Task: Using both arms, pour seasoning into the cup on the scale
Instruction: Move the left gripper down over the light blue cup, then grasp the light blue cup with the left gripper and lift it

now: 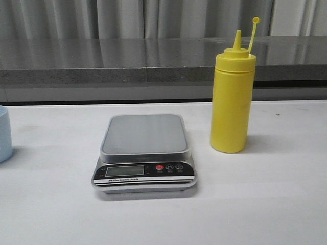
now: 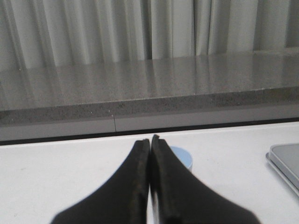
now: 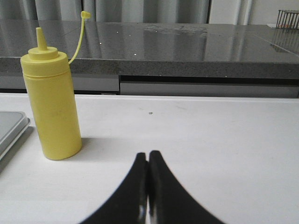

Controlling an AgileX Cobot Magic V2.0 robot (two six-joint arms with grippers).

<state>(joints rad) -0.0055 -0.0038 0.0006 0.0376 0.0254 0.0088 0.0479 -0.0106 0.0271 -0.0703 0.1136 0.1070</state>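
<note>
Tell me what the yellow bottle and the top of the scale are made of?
The bottle looks like soft plastic: matte, evenly yellow, with a moulded cone nozzle and a thin bendy cap strap. The scale has a silver-grey platform with a dull brushed sheen, probably metal, though it could be coated plastic. Its front panel is glossy black, likely plastic.

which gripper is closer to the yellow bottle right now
Right. The right gripper sits on the bottle's side, with bare table between them. The left gripper is over by the cup, beyond the scale.
</note>
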